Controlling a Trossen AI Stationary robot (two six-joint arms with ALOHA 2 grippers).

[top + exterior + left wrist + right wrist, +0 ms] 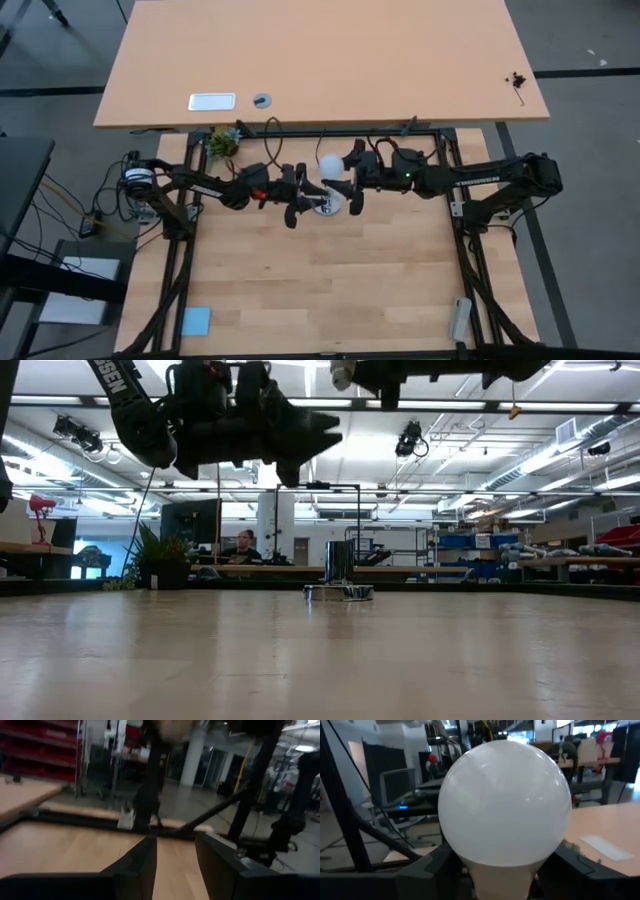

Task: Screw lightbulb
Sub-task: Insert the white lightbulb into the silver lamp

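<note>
Wooden table (330, 280), round frosted white lightbulb (505, 802) clamped in right pincer (502, 865), left pincer (175, 862) apart

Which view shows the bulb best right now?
Right wrist view: the bulb fills the frame, held in the right gripper. The high view shows it small; the low view only an edge; the left wrist view, a blurred part.

A big light wooden desk (320, 60) fills the top of the high view. The floor (590, 150) around it is grey. In the low view, the room behind is wide, with long lights on the ceiling (430, 405). A green plant (160, 555) stands at the left. A person (240, 545) sits far back. Red shelves (40, 745) show at the upper left of the left wrist view.
</note>
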